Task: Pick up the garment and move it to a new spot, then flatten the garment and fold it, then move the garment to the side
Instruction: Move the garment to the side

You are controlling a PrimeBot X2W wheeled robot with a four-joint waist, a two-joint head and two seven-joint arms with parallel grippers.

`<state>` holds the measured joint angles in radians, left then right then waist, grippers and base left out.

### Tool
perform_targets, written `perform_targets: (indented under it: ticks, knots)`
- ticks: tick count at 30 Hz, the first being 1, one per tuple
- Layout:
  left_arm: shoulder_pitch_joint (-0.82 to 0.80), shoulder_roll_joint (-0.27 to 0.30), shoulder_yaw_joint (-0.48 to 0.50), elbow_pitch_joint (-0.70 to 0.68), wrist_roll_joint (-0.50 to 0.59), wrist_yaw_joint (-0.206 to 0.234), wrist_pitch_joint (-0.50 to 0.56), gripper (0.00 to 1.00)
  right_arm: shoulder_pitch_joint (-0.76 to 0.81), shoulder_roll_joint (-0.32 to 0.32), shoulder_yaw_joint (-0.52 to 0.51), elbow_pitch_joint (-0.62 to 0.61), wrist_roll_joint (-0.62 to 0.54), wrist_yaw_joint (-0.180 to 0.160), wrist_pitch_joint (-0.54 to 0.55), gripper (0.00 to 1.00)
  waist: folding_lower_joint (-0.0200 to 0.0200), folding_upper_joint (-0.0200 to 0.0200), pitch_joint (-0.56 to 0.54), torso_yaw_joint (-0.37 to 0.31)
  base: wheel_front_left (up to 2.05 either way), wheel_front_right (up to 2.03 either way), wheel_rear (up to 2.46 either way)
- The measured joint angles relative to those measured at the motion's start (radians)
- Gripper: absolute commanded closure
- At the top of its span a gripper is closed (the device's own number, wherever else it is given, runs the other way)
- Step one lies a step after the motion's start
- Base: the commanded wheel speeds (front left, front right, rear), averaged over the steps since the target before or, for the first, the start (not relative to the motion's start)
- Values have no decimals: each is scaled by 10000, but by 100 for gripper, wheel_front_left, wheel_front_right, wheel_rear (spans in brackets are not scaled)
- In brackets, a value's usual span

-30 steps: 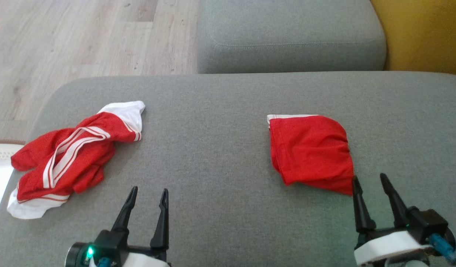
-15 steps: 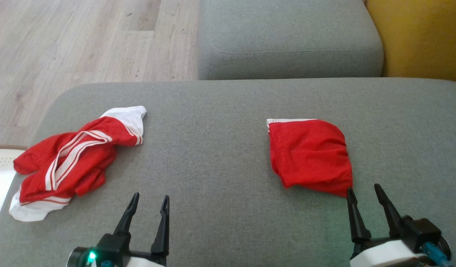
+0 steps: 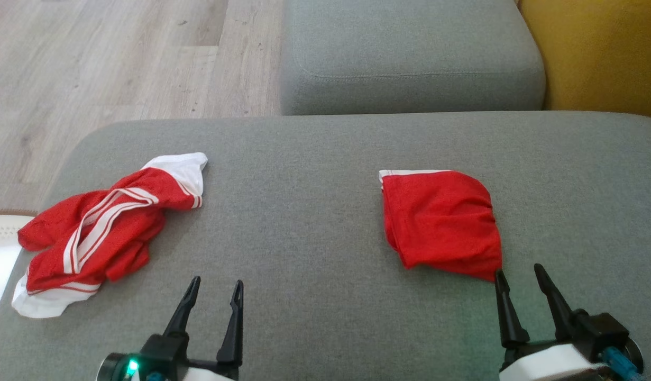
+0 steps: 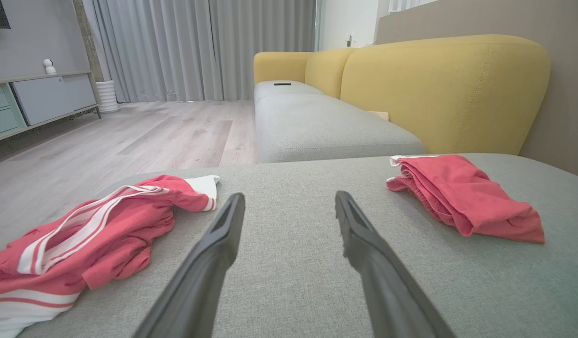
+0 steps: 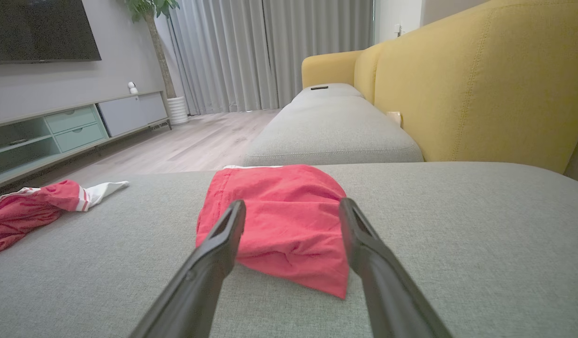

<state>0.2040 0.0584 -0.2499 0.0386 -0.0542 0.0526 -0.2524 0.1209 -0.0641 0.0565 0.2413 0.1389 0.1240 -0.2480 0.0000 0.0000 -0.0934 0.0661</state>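
Head view: the crumpled garment [image 3: 100,233] lay at the left end of the cushion [image 3: 304,222], near the edge, and the folded garment [image 3: 441,222] lay on the right. The left end effector [image 3: 217,280] and right end effector [image 3: 518,270] both had fingers apart, holding nothing. Left wrist view: bare cushion sat between the fingers. Right wrist view: the folded garment sat right by the fingertips, so a careless swing could probably snag and unfold it.

We count two red fabric garments: one crumpled red garment with white stripes [image 3: 100,233] at the left of the head view and one folded plain red garment [image 3: 441,222] at the right. There are two upholstered cushions, a near grey cushion [image 3: 304,211] and a far grey cushion [image 3: 410,53]. The left gripper [image 3: 215,283] and right gripper [image 3: 518,270] together show four long dark fingers [image 3: 181,308]. One yellow sofa back [image 3: 605,47] sits upper right.
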Motion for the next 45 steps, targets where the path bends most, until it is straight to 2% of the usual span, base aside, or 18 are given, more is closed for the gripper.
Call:
perform_targets:
  ticks: [17,23,26,29,35,40,45]
  knots:
    - [-9,-2,-222,-71,104,4,0,0,93,10,-107,226,146,0,0,0,0,0,526,69,0,0,0]
    - [-110,-4,-451,-176,190,-13,0,0,-865,-341,-445,771,393,0,23,0,0,0,1061,108,0,0,0]
    - [-550,-8,-623,-301,192,-17,0,0,-2173,-765,-708,1277,604,0,617,0,0,0,1514,109,0,0,0]
    - [-933,-12,-662,-345,192,-88,-2,0,-3057,-1041,-681,1758,1072,0,1701,0,1,0,1794,91,0,0,0]
    - [-1156,-21,-982,-343,190,-186,-2,0,-3940,-1680,-169,2746,2297,0,3862,0,1,0,2183,117,0,0,0]
    - [-1529,-29,-1110,-341,173,-174,-2,0,-4440,-2061,148,3062,2750,0,4084,0,1,0,2450,223,0,0,0]
    - [-1712,-38,-1239,-341,155,-155,-2,0,-4885,-2073,583,3747,3296,0,4217,0,1,0,2656,277,0,0,0]
